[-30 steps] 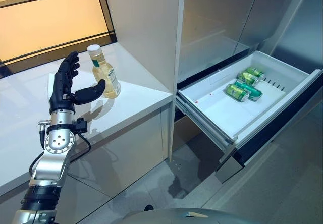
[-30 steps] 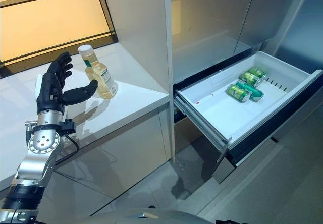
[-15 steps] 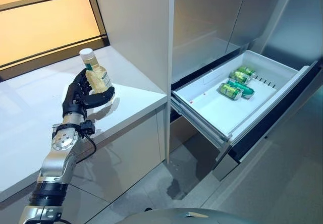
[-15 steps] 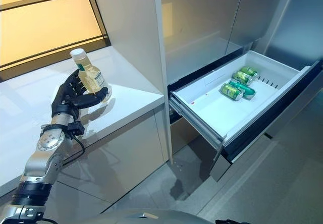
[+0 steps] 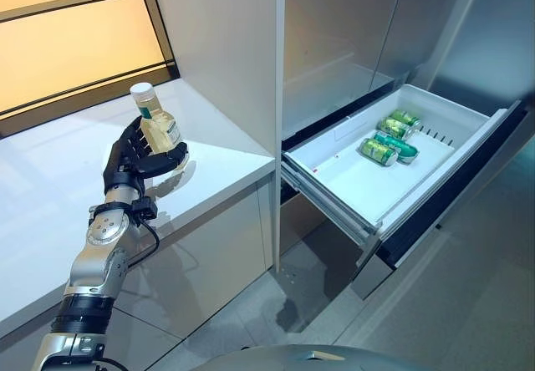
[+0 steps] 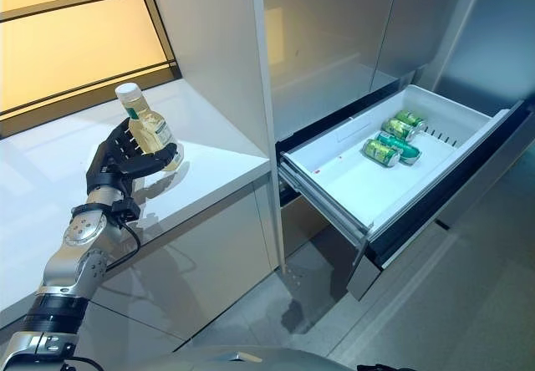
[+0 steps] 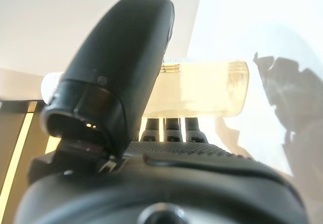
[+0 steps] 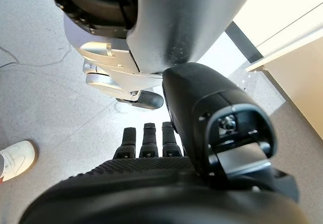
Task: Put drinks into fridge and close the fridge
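A bottle (image 5: 159,124) of pale yellow drink with a white cap and a green label is upright on the white counter (image 5: 50,179). My left hand (image 5: 132,159) is open round it, with the fingers behind it and the thumb across its front. The left wrist view shows the bottle (image 7: 207,88) lying between the thumb (image 7: 123,72) and the fingers. The white fridge drawer (image 5: 351,189) is pulled open to the right, with green cans (image 5: 386,141) lying at its far end. My right hand (image 8: 166,183) hangs over the floor with relaxed fingers and holds nothing.
A tall white cabinet panel (image 5: 234,53) stands between the counter and the fridge. The grey fridge door (image 5: 493,45) rises behind the drawer. The drawer's dark front (image 5: 451,195) juts out over the grey floor. A person's white shoe (image 8: 12,159) is on the floor.
One second ago my left hand was open beside the bottle. It has since moved round the bottle and is still open. The camera has shifted a little.
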You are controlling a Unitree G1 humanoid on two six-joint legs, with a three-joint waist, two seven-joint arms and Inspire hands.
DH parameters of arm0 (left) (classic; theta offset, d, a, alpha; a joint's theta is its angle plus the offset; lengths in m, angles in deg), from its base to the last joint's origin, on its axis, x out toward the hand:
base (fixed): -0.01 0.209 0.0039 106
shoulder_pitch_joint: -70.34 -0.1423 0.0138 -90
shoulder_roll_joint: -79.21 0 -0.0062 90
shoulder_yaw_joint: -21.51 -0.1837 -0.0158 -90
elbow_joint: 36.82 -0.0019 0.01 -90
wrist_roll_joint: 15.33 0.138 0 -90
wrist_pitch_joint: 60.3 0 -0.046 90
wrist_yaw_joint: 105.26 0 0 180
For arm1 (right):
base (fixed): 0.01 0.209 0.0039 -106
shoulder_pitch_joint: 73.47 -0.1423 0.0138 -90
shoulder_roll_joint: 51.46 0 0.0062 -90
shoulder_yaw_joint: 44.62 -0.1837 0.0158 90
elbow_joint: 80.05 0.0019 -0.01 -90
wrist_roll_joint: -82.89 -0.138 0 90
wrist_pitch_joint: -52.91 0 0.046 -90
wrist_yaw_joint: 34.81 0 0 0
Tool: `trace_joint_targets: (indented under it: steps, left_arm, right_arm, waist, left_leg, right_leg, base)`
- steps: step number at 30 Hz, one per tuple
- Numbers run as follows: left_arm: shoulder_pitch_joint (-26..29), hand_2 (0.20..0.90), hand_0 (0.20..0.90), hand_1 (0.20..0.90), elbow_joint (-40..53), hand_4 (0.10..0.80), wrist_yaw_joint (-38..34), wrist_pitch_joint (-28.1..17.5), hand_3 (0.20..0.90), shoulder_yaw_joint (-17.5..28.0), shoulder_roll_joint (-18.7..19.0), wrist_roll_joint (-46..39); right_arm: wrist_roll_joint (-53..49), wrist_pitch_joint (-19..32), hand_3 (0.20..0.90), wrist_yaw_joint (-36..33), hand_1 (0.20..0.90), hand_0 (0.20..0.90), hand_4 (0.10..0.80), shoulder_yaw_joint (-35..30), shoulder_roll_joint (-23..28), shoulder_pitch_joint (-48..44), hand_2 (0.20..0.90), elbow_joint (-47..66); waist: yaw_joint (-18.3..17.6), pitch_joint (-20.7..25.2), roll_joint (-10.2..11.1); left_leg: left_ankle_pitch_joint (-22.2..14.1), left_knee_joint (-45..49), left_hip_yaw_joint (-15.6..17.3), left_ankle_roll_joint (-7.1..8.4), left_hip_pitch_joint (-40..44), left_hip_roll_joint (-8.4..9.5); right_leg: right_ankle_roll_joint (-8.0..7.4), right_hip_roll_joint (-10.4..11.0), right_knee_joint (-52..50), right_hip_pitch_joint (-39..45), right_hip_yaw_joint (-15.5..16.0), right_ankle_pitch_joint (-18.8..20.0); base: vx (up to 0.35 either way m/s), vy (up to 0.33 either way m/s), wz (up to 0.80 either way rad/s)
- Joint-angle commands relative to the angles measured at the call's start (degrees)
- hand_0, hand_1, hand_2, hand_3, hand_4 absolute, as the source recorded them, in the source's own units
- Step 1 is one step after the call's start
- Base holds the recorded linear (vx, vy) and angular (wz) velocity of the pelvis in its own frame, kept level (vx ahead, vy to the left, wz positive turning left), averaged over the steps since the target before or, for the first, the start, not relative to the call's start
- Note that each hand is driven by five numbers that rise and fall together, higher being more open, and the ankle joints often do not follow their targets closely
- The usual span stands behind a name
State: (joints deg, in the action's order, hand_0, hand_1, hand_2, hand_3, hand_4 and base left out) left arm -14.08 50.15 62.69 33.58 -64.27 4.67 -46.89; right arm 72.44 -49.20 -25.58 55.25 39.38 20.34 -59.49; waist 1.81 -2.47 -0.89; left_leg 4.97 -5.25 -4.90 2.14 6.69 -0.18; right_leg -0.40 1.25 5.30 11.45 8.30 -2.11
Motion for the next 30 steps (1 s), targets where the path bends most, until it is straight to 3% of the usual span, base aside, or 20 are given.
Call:
trace_joint_targets:
  steps: [1,28,29,30]
  left_arm:
    - [12.7,0.9,0.9,0.9,-0.3,0.8,-1.1,-5.8,0.9,2.5,3.0,2.3]
    - [18.8,0.9,0.9,0.9,-6.9,0.8,-5.7,-10.6,0.9,0.9,3.0,2.4]
    - [18.9,0.589,0.589,0.589,-7.1,0.438,-5.8,-10.7,0.538,0.9,3.0,2.5]
    - [19.0,0.533,0.533,0.533,-7.2,0.372,-5.9,-10.8,0.472,0.9,3.0,2.5]
  right_arm:
    - [0.9,-0.6,0.9,2.9,0.9,0.9,0.8,3.3,-2.3,-1.4,0.9,0.0]
    - [1.1,-0.1,0.9,2.8,0.9,0.9,0.8,4.7,-2.4,-1.3,0.9,-0.7]
    - [1.1,-0.1,0.9,2.8,0.9,0.9,0.8,4.7,-2.4,-1.3,0.9,-0.7]
    - [1.1,-0.2,0.9,2.8,0.9,0.9,0.8,4.8,-2.4,-1.3,0.9,-0.6]
  waist:
    - [-0.4,0.6,0.5]
    - [-2.1,1.2,0.5]
    - [-2.1,1.2,0.5]
    - [-2.2,1.2,0.5]
  left_leg:
    - [-6.8,0.3,0.7,-3.26,2.4,3.26]
    - [-7.1,0.3,1.4,-3.19,2.8,3.2]
    - [-7.2,0.3,1.4,-3.17,2.8,3.18]
    - [-7.2,0.3,1.4,-3.16,2.8,3.18]
  right_leg:
    - [-2.52,-0.4,-1.4,-2.4,-2.3,1.5]
    - [-2.57,-0.6,-1.5,-2.5,-3.4,1.5]
    - [-2.59,-0.6,-1.5,-2.5,-3.5,1.4]
    - [-2.58,-0.6,-1.5,-2.5,-3.5,1.4]
  base:
    - [0.0,0.0,0.0]
    - [0.006,-0.002,-0.02]
    - [0.0,-0.005,-0.03]
    - [0.002,-0.002,-0.04]
